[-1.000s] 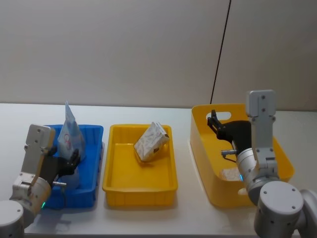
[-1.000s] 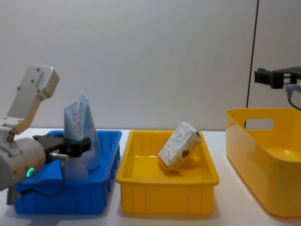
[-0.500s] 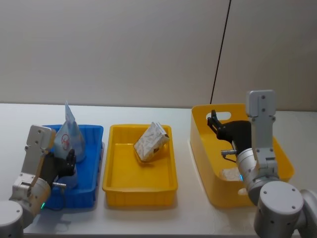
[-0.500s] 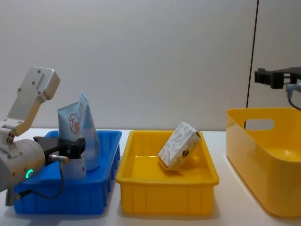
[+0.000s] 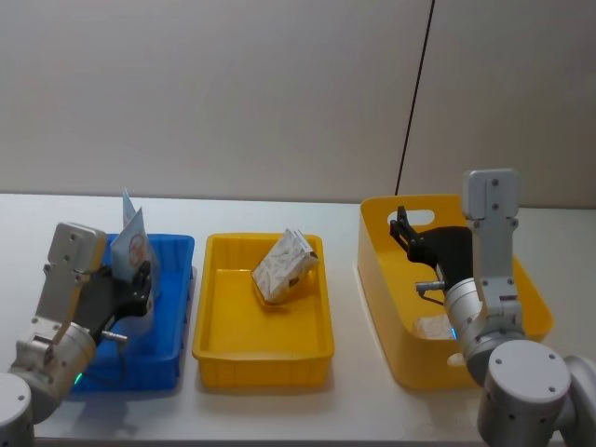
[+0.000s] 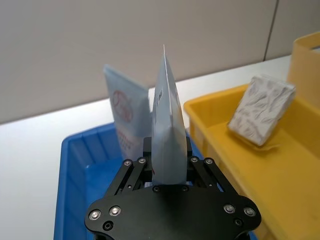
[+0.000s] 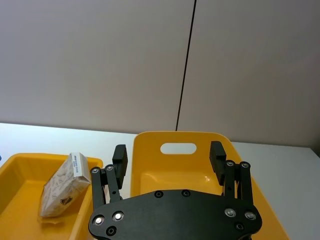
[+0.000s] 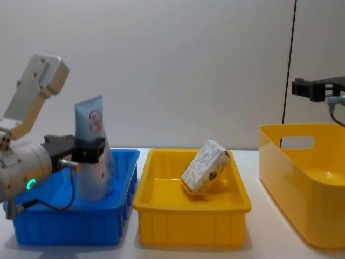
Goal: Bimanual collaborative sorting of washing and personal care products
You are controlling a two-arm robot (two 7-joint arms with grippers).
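My left gripper [image 5: 140, 281] [image 8: 89, 156] is shut on a light-blue squeeze tube [image 8: 92, 141] [image 6: 167, 131] with a red round logo, holding it upright above the blue bin [image 5: 178, 247]. A second tube of the same kind [image 6: 123, 116] [image 8: 108, 174] stands in that bin just behind it. A white patterned soft pack [image 5: 284, 265] [image 8: 206, 167] leans in the yellow tray [image 5: 261, 358]. My right gripper [image 5: 402, 229] [image 7: 168, 155] hangs open above the yellow basket [image 5: 410, 363], holding nothing. A small white item [image 5: 430, 326] lies on the basket's floor.
Blue bin, yellow tray and yellow basket stand in a row, left to right, on the white table [image 5: 345, 400]. A dark seam [image 5: 414, 93] runs down the wall behind the basket. Bare tabletop lies in front of the containers.
My left gripper has lifted the tube up from low in the blue bin and stood it more upright. The right arm and the white pack have not moved.
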